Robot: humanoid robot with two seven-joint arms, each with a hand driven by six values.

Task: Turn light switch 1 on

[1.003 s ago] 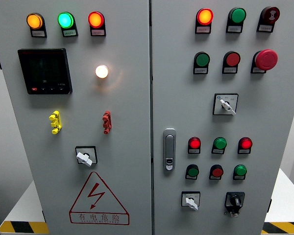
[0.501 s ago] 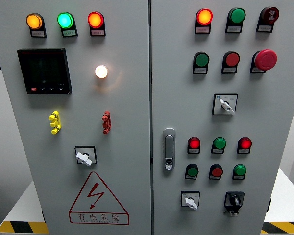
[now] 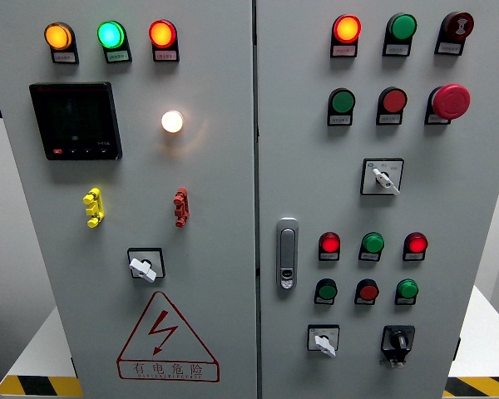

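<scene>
A grey control cabinet with two doors fills the head view. On the left door a yellow toggle switch (image 3: 93,207) and a red toggle switch (image 3: 180,207) stand side by side. Above them a white lamp (image 3: 172,121) glows. A white rotary selector (image 3: 143,266) sits below the toggles. I cannot tell which of these is light switch 1. Neither of my hands shows in the picture.
Lit orange (image 3: 57,36), green (image 3: 111,34) and red (image 3: 162,33) indicators top the left door, over a dark display (image 3: 75,120). The right door carries push buttons, a red emergency stop (image 3: 451,100), selectors (image 3: 382,177) and a door handle (image 3: 287,253).
</scene>
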